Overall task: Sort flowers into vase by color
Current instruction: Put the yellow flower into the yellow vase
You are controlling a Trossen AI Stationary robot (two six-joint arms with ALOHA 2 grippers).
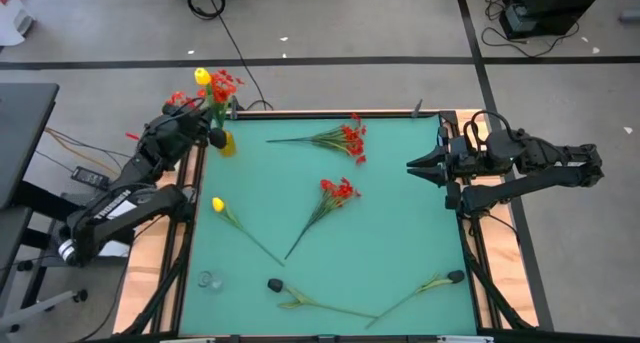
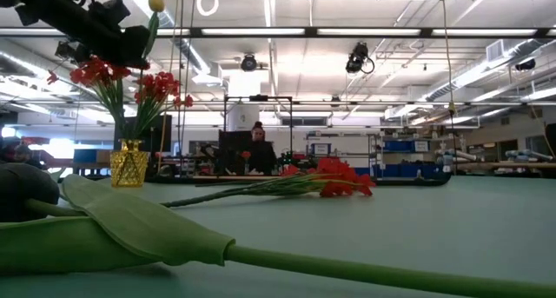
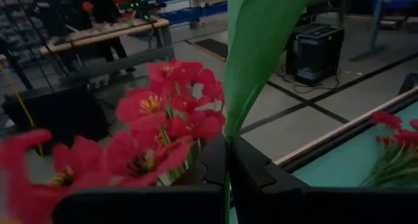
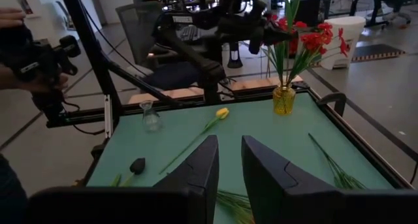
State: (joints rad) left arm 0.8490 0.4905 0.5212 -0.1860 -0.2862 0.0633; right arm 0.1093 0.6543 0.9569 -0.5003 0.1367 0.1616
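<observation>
The small yellow vase (image 1: pixel 227 143) (image 2: pixel 129 164) (image 4: pixel 283 100) stands at the table's far left corner with red blossoms (image 1: pixel 226 84) (image 2: pixel 95 72) (image 3: pixel 166 113) rising out of it. My left gripper (image 1: pixel 214 137) (image 2: pixel 130 39) (image 3: pixel 226 160) is above the vase, shut on a yellow tulip (image 1: pixel 203 77) (image 2: pixel 156 0). My right gripper (image 1: pixel 412 168) (image 4: pixel 229 165) waits open by the table's right edge, touching nothing. Two red sprays (image 1: pixel 343 138) (image 1: pixel 335 191) and another yellow tulip (image 1: pixel 218 205) (image 4: pixel 222 113) lie flat on the green table. My left gripper pinches the yellow tulip's green stem and leaf (image 3: pixel 228 134) between its two fingers, below the head. The fingers come about level from the table's left and lie across the stem. The tulip stands upright, head above the fingers, stem running down toward the vase; its lower end is hidden.
A small clear glass vase (image 1: pixel 208 280) (image 4: pixel 150 116) stands near the table's near left corner. Two dark-headed stems (image 1: pixel 275 284) (image 1: pixel 454 277) lie along the near edge; one broad leaf (image 2: pixel 130 233) fills the low view's foreground. Bare green mat (image 1: pixel 400 223) lies between the flowers.
</observation>
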